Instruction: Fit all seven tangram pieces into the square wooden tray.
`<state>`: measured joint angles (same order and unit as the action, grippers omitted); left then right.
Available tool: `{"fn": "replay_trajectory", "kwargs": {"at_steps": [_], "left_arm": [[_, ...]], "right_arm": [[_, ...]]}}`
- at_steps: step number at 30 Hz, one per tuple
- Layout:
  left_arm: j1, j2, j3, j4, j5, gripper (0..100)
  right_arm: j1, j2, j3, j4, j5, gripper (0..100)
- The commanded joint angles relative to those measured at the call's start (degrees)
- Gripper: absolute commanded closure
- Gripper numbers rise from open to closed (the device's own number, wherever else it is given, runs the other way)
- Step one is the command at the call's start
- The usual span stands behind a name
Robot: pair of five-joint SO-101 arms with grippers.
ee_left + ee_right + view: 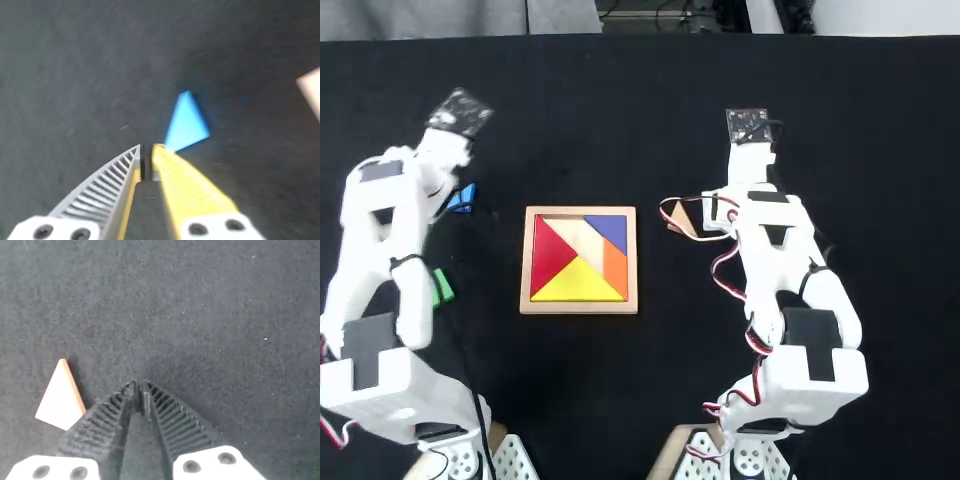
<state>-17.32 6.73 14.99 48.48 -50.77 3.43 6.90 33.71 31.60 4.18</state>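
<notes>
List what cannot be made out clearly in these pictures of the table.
High view: green piece and blue piece, partly under the left arm; shapes unclear.
Left wrist view: pale object, blurred, cut off by the frame edge.
Right wrist view: pale triangle, one corner behind the right gripper.

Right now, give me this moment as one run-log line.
tray partly filled | outside: blue triangle, green piece, tan triangle | left tool shut beside blue triangle | right tool shut
</notes>
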Motion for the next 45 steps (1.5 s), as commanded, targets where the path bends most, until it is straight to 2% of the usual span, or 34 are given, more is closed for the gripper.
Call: {"fn": "replay_trajectory", "kwargs": {"at_steps": [1, 5, 10, 18, 23, 32, 40, 45], "left_arm": [[4.44, 1.23, -13.67, 13.54, -3.96, 84], [3.3, 10.46, -26.95, 21.01, -4.75, 81], [1.36, 23.47, -46.37, 35.78, -8.53, 76], [0.13, 42.55, -71.52, 48.44, -8.88, 76], [0.31, 51.16, -81.27, 51.34, -8.88, 76], [-1.19, 61.54, -93.14, 51.43, -8.62, 76], [-1.19, 65.23, -95.69, 51.43, -8.53, 76], [-0.75, 65.67, -95.69, 51.43, -8.7, 84]], "right_arm": [[-0.7, -0.31, -3.56, -1.05, 0.62, 98.7], [-0.7, -0.31, -3.56, -1.05, 0.62, 98.7], [-0.79, -0.31, -3.56, -1.05, 0.62, 98.7], [-0.79, -0.31, -3.65, -1.05, 0.62, 98.7], [-0.79, -0.31, -3.65, -1.05, 0.62, 98.7], [-0.79, -0.31, -3.65, -1.05, 0.62, 98.7], [-0.88, -0.31, -3.74, -1.14, 0.62, 98.7], [-0.88, -0.31, -3.74, -1.14, 0.62, 98.7]]}}
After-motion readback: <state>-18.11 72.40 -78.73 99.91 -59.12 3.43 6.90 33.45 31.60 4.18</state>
